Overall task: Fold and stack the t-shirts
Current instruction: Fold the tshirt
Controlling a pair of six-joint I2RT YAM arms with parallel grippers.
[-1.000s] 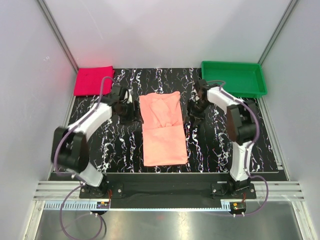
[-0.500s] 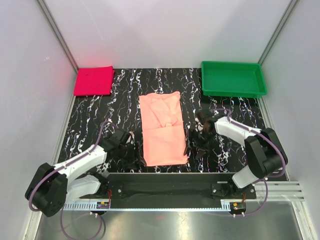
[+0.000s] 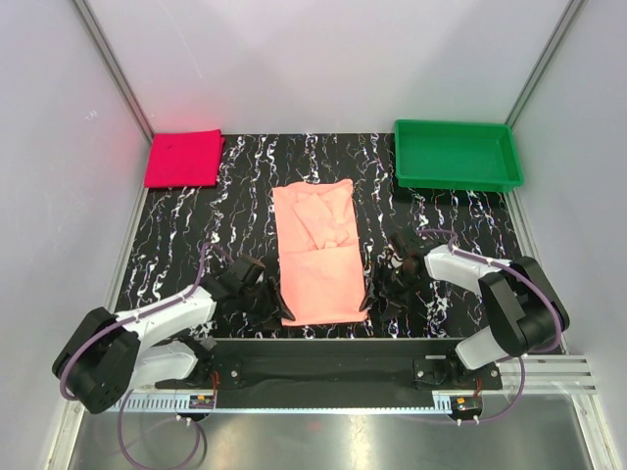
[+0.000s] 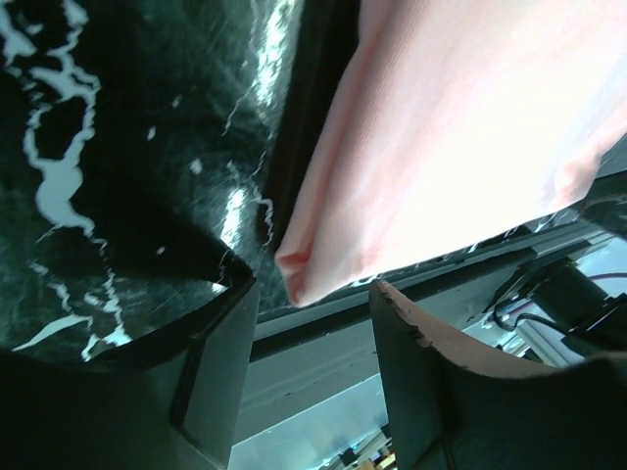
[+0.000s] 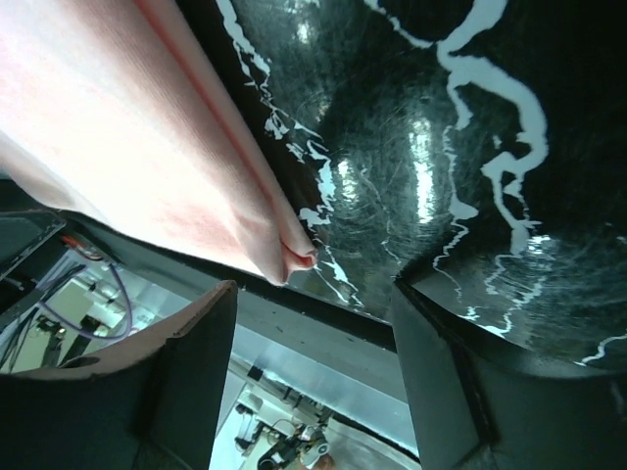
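The salmon-pink t-shirt (image 3: 318, 257) lies as a long strip in the middle of the table, sleeves folded in. The magenta-red t-shirt (image 3: 183, 158) lies folded at the back left. My left gripper (image 3: 268, 305) is low at the pink shirt's near left corner (image 4: 306, 266). It is open, and the corner sits just ahead of its fingertips (image 4: 235, 323). My right gripper (image 3: 378, 290) is at the near right corner (image 5: 292, 251), also open, with that corner in front of the gap. Neither grips cloth.
A green tray (image 3: 457, 154) stands at the back right. The black rail (image 3: 323, 349) of the arm bases runs just in front of the shirt's near hem. White walls close in the left, right and back sides.
Both arms have swung from beside the shirt's far half down to its near corners. The left jaws have narrowed a little. The shirts have not moved.
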